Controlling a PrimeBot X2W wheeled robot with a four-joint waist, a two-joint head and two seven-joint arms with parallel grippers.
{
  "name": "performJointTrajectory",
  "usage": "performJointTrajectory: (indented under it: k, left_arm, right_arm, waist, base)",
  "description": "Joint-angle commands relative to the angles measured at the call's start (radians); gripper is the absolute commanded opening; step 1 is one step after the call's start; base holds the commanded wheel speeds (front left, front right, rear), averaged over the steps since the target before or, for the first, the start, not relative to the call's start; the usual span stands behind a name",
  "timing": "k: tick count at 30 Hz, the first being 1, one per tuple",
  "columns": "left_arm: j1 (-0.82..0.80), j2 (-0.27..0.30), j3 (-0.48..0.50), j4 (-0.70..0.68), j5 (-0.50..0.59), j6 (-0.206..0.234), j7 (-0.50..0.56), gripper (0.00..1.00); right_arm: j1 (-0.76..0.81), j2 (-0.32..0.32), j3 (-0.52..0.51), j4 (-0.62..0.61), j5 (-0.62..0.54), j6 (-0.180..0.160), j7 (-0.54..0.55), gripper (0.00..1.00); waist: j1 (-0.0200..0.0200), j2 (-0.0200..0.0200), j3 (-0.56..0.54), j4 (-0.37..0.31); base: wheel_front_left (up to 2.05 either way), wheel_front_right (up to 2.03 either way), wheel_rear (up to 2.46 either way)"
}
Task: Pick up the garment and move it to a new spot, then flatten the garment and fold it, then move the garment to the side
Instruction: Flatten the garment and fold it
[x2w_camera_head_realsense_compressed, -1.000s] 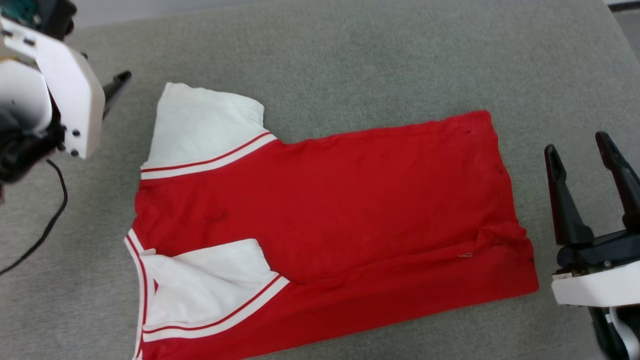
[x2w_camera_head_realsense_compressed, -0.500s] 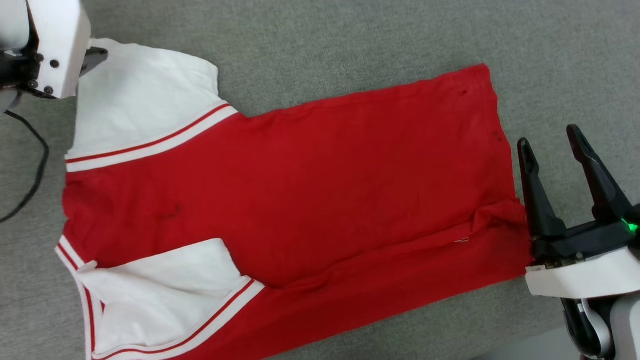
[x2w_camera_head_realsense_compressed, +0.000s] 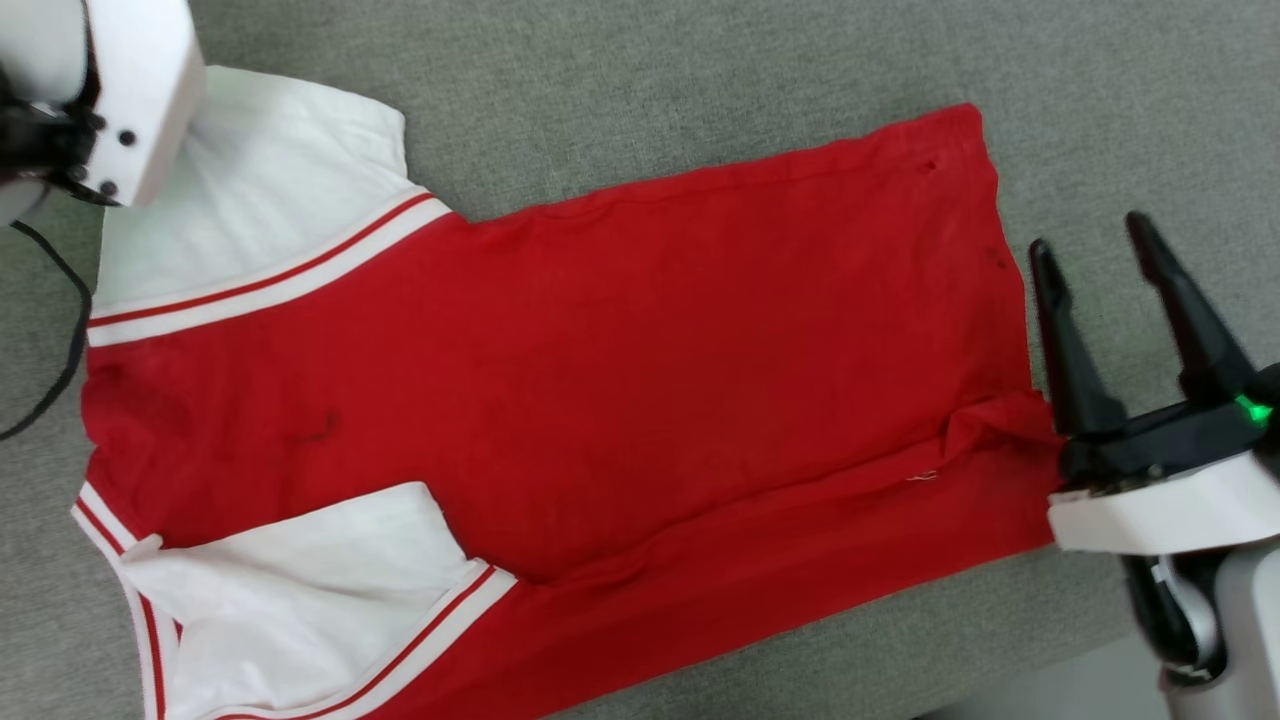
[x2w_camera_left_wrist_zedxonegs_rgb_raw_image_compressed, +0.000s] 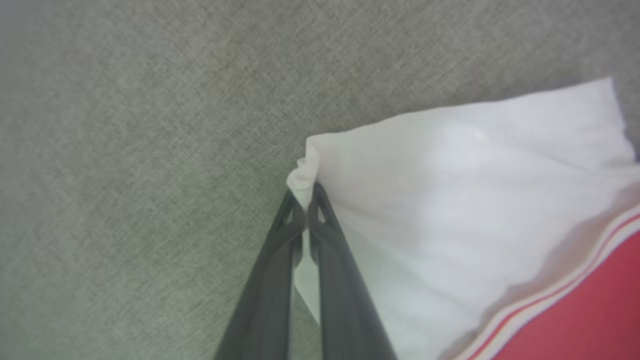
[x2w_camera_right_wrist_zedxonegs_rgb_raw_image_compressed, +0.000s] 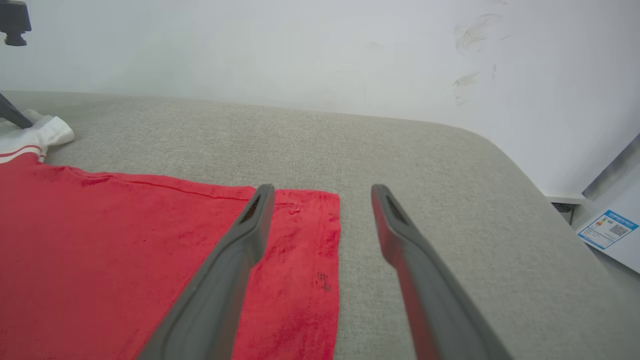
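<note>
Pinching the garment, left gripper sits beside black cable.

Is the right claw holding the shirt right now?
No, the right claw is wide open at the garment's hem, with no fabric pinched.

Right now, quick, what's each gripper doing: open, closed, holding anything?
Left gripper: closed, pinching a corner of the T-shirt's white sleeve.
Right gripper: open, holding nothing.
</note>
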Motion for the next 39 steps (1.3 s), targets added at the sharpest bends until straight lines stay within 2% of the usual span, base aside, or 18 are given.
performJointTrajectory:
  k: [1, 6, 11, 18, 19, 20, 24, 27, 31, 33, 36, 39]
  left_arm:
    - [0.032, 0.002, -0.011, 0.012, 0.000, -0.004, -0.011, 0.00]
    - [0.031, -0.008, -0.013, -0.014, 0.005, -0.019, -0.065, 0.00]
    - [0.058, -0.028, -0.031, -0.058, -0.009, -0.034, -0.116, 0.00]
    - [0.082, -0.049, -0.060, -0.133, -0.026, -0.040, -0.171, 0.00]
    - [0.081, -0.052, -0.064, -0.145, -0.025, -0.040, -0.178, 0.00]
    - [0.081, -0.052, -0.064, -0.145, -0.025, -0.040, -0.178, 0.00]
    - [0.071, -0.059, -0.081, -0.185, -0.025, -0.041, -0.197, 0.00]
    - [0.053, -0.064, -0.097, -0.215, -0.022, -0.041, -0.208, 0.00]
    - [0.033, -0.074, -0.117, -0.239, -0.023, -0.041, -0.229, 0.00]
    - [0.025, -0.083, -0.124, -0.244, -0.026, -0.041, -0.243, 0.00]
    - [0.005, -0.095, -0.134, -0.247, -0.029, -0.041, -0.258, 0.00]
    - [-0.014, -0.100, -0.148, -0.245, -0.031, -0.041, -0.270, 0.00]
  right_arm:
    - [-0.020, -0.016, -0.010, 0.003, 0.007, -0.001, -0.003, 1.00]
    - [-0.076, -0.074, -0.036, -0.010, -0.014, -0.001, 0.035, 1.00]
    - [-0.164, -0.175, -0.038, -0.040, -0.011, -0.001, 0.159, 1.00]
    - [-0.297, -0.381, 0.069, 0.001, 0.096, -0.001, 0.474, 1.00]
    - [-0.314, -0.406, 0.093, 0.015, 0.126, -0.001, 0.525, 1.00]
    - [-0.314, -0.406, 0.093, 0.015, 0.126, -0.001, 0.525, 1.00]
    - [-0.397, -0.528, 0.203, 0.066, 0.278, -0.001, 0.766, 1.00]
    - [-0.452, -0.596, 0.284, 0.103, 0.369, -0.001, 0.912, 1.00]
    - [-0.523, -0.636, 0.349, 0.152, 0.491, -0.001, 1.089, 1.00]
    - [-0.541, -0.624, 0.367, 0.182, 0.536, -0.001, 1.155, 1.00]
    - [-0.576, -0.603, 0.374, 0.235, 0.550, -0.001, 1.200, 1.00]
    - [-0.598, -0.562, 0.374, 0.300, 0.541, -0.001, 1.190, 1.00]
  waist:
    - [-0.0001, -0.0001, -0.017, 0.008]
    - [-0.0001, -0.0001, -0.076, 0.036]
    - [-0.0001, -0.0001, -0.129, 0.081]
    - [-0.0001, -0.0001, -0.166, 0.143]
    - [-0.0001, -0.0001, -0.167, 0.150]
    - [-0.0001, -0.0001, -0.167, 0.150]
    - [-0.0001, -0.0001, -0.162, 0.183]
    - [-0.0001, -0.0001, -0.148, 0.208]
    - [-0.0001, -0.0001, -0.124, 0.243]
    - [-0.0001, -0.0001, -0.111, 0.257]
    - [-0.0001, -0.0001, -0.088, 0.277]
    - [-0.0001, -0.0001, -0.065, 0.291]
  base:
    - [0.00, 0.00, 0.00]
    - [0.00, 0.00, 0.00]
    - [0.00, 0.00, 0.00]
    - [0.00, 0.00, 0.00]
    - [0.00, 0.00, 0.00]
    - [0.00, 0.00, 0.00]
    - [0.00, 0.00, 0.00]
    - [0.00, 0.00, 0.00]
    - [0.00, 0.00, 0.00]
    - [0.00, 0.00, 0.00]
    - [0.00, 0.00, 0.00]
    - [0.00, 0.00, 0.00]
